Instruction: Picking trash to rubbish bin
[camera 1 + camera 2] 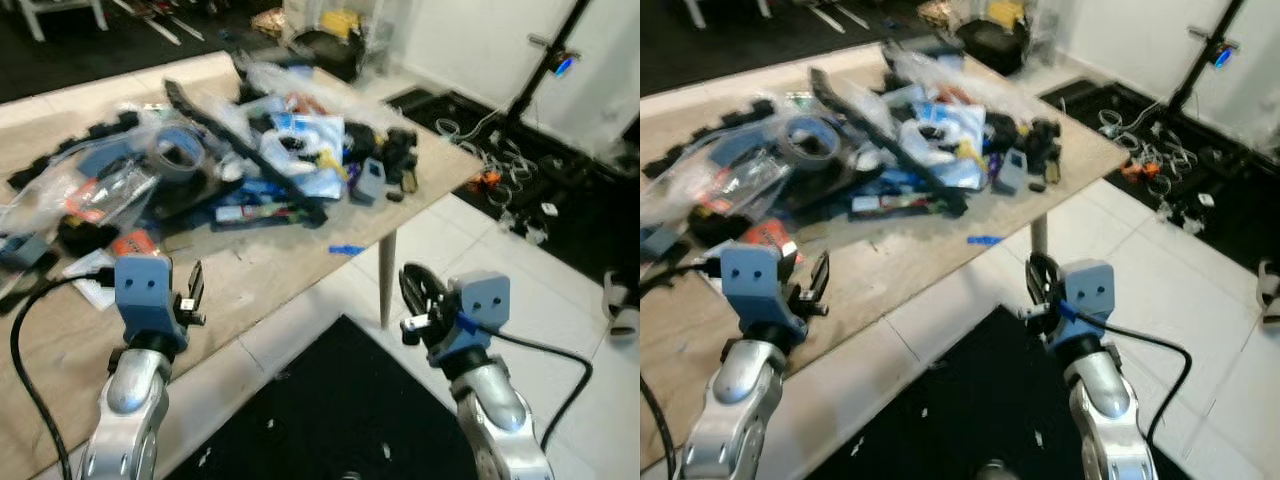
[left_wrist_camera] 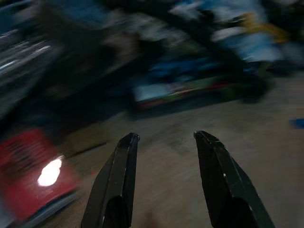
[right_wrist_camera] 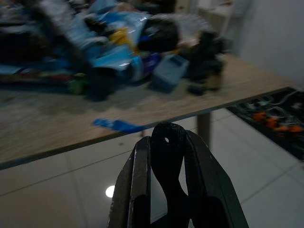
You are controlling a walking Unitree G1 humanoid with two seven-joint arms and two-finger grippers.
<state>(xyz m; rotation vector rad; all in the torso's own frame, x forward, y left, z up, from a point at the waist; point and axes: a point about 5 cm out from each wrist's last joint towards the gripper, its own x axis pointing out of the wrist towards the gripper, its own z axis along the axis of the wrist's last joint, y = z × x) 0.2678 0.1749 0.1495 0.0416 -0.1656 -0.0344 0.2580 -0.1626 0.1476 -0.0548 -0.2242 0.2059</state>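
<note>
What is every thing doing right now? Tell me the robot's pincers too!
Left pincer: open, empty, over the table.
Right pincer: shut on a black object, off the table's edge, over the floor.
Tape roll: lying in the pile.
Blue scrap: flat, alone near the table's edge.
Table: cluttered with a pile.

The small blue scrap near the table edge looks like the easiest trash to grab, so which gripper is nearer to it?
Right, clearly. The right gripper holds a black object off the edge beside the blue scrap; the left gripper is over the table, farther away.
</note>
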